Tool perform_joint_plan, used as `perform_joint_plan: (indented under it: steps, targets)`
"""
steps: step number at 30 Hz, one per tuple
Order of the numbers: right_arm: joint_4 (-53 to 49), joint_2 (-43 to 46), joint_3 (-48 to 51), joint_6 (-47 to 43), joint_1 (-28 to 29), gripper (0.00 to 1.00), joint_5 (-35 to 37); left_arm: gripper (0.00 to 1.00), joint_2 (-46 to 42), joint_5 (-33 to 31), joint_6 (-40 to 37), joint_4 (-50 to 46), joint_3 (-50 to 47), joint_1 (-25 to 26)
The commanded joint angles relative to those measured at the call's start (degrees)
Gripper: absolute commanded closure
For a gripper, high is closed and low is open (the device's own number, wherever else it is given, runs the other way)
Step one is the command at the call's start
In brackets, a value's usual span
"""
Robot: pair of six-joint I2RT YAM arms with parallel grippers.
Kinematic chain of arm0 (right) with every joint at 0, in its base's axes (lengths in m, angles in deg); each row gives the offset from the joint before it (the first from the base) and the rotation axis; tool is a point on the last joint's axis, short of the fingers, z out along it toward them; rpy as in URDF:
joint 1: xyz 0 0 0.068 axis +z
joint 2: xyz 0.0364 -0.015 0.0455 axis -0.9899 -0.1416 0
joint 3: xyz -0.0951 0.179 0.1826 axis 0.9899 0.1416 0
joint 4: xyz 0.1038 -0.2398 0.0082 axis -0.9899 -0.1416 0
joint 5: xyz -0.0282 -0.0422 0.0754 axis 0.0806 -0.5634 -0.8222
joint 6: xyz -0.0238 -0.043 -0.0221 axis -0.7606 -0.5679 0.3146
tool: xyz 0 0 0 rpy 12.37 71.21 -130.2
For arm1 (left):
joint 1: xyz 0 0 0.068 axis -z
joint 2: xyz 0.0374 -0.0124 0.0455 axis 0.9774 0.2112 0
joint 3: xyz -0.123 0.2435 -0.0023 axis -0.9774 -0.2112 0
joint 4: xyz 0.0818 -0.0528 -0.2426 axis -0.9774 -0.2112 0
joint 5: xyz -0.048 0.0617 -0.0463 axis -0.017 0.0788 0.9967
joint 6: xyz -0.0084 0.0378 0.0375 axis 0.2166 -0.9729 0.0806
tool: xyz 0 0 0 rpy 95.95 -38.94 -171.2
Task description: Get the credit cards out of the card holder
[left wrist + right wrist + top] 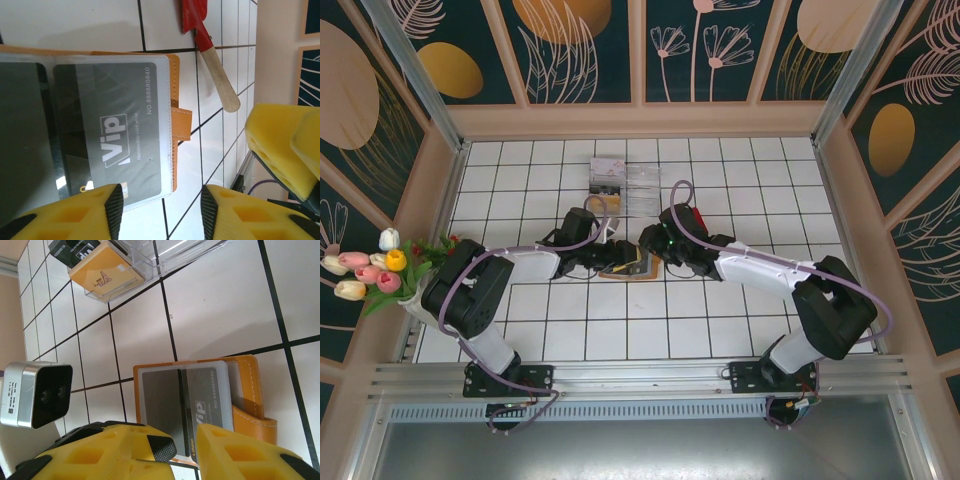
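Note:
The card holder (pixel 642 268) lies open on the white tiles, its tan leather edge (pixel 181 123) framing clear sleeves. A grey "VIP" credit card (pixel 115 135) sits in one sleeve and a darker card (pixel 160 400) in the sleeve beside it. My left gripper (pixel 161 210) hovers open at the holder's corner, and its left finger overlaps the sleeve's corner. My right gripper (pixel 187 450) stands open over the near edge of the card holder (pixel 247 380), well above the VIP card (pixel 207 400). Both grippers, left (pixel 610 262) and right (pixel 655 258), meet over the holder.
A red spatula (pixel 207 45) with a wooden handle lies just beyond the holder. A clear plastic box (pixel 105 270) holding cards stands further back (pixel 620 180). Flowers (pixel 370 265) sit at the left wall. Wooden walls enclose the tiled floor.

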Motion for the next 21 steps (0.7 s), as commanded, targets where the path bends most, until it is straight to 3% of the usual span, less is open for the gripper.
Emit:
perform_joint_plan:
  steps: [1, 8, 21]
  targets:
    - [-1.34, -1.27, -1.47, -1.36, -0.39, 0.6, -0.34, 0.58, -1.09, -3.68, 0.16, -1.65, 0.95, 0.16]
    - [-0.28, -6.7, -2.65, 1.25, 0.21, 0.67, -4.21, 0.74, -0.65, -9.84, 0.33, -5.65, 0.77, -0.33]
    - [-3.13, -10.87, -2.37, 3.09, 0.05, 0.7, -3.66, 0.73, 5.65, -4.22, 1.53, -4.22, 4.46, -0.38]
